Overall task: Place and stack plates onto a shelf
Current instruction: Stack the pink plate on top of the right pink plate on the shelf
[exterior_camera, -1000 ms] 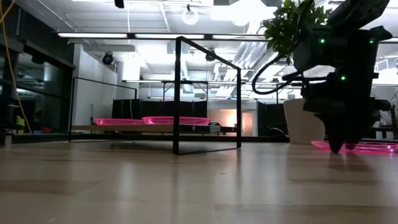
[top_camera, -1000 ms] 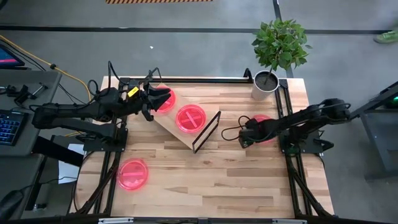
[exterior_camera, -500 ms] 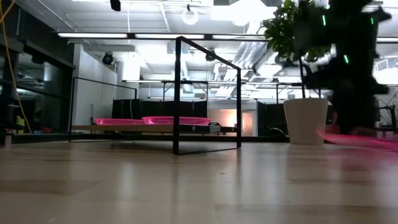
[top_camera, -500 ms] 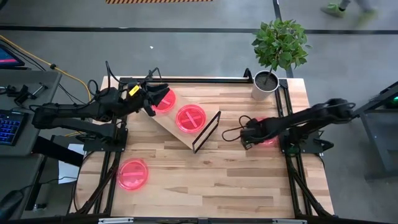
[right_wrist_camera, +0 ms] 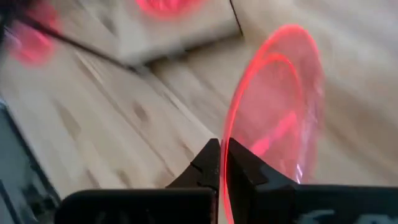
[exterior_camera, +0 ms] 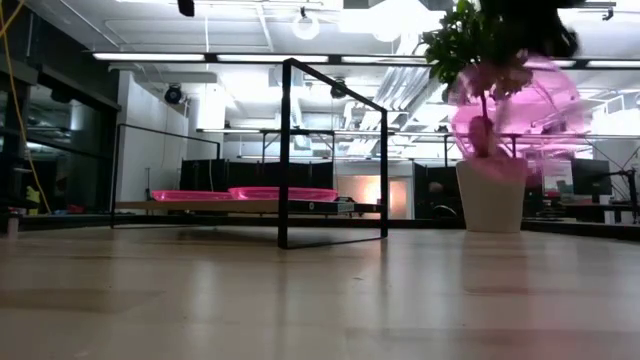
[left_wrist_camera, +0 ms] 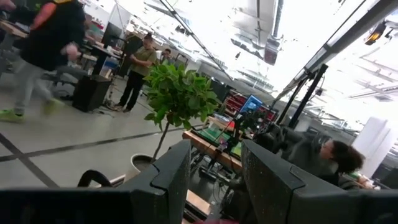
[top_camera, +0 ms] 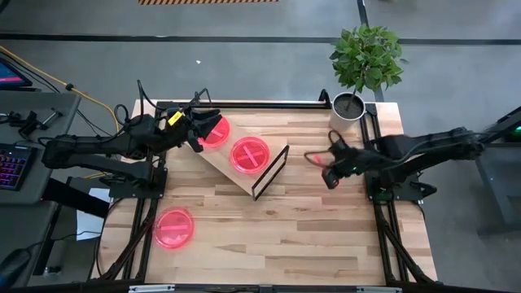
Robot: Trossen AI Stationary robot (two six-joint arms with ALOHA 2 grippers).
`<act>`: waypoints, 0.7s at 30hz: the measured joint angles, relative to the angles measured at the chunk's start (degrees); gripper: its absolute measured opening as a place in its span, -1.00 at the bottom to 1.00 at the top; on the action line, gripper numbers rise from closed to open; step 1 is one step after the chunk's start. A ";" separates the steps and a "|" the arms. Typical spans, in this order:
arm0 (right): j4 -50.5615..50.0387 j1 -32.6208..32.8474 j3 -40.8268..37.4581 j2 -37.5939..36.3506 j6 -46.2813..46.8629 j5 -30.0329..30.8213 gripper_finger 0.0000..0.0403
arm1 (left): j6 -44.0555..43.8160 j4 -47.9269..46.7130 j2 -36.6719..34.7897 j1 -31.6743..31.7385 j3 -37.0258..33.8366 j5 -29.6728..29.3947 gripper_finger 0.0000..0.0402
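Observation:
My right gripper (right_wrist_camera: 221, 146) is shut on a translucent pink-red plate (right_wrist_camera: 280, 106), which it holds above the table's right part (top_camera: 326, 173); the low view shows this plate high in front of the plant (exterior_camera: 510, 110). The shelf (top_camera: 244, 167), a light wood board on a black frame, stands at the far left and carries two plates (top_camera: 249, 155) (top_camera: 216, 134) lying flat. My left gripper (top_camera: 210, 124) hovers at the far-left plate, fingers apart (left_wrist_camera: 214, 180). Another plate (top_camera: 173, 229) lies flat on the table near the left front. My right gripper pinches the plate's rim (right_wrist_camera: 225, 163) between its two fingers. It comes from the table's right side, pointing steeply down. The plate stands on edge ahead of the fingers, lifted clear of the table.
A potted plant (top_camera: 358, 73) in a white pot (exterior_camera: 490, 190) stands at the far right corner. The shelf's black end frame (top_camera: 271, 172) rises between the shelf and my right gripper. Bare wood lies at the table's middle and near side (top_camera: 277, 236). People stand in the room beyond.
My right gripper has shut on the rim of the plate that lay flat at the table's right. It has risen with it. The plate has left the table and tipped up onto its edge.

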 joint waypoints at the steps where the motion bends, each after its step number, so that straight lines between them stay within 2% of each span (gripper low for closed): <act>1: 0.05 -0.23 2.50 0.37 -1.83 1.99 -1.00 | 0.00 0.33 0.00 0.00 0.00 0.00 -0.35; 6: 0.88 -3.67 15.82 7.12 -15.92 8.65 -1.00 | 0.03 3.40 0.00 0.00 0.00 -0.09 -0.35; 13: 9.18 -8.51 30.61 22.83 -40.24 8.77 -1.00 | 1.54 11.19 0.00 0.00 0.00 1.68 -0.35; 17: 11.60 -10.24 37.36 31.79 -48.90 6.28 -1.00 | 2.29 14.41 -0.02 -0.01 0.00 2.10 -0.35; 21: 13.86 -11.18 41.39 39.32 -52.70 1.15 -1.00 | 4.05 14.74 -0.33 0.00 0.00 2.10 -0.35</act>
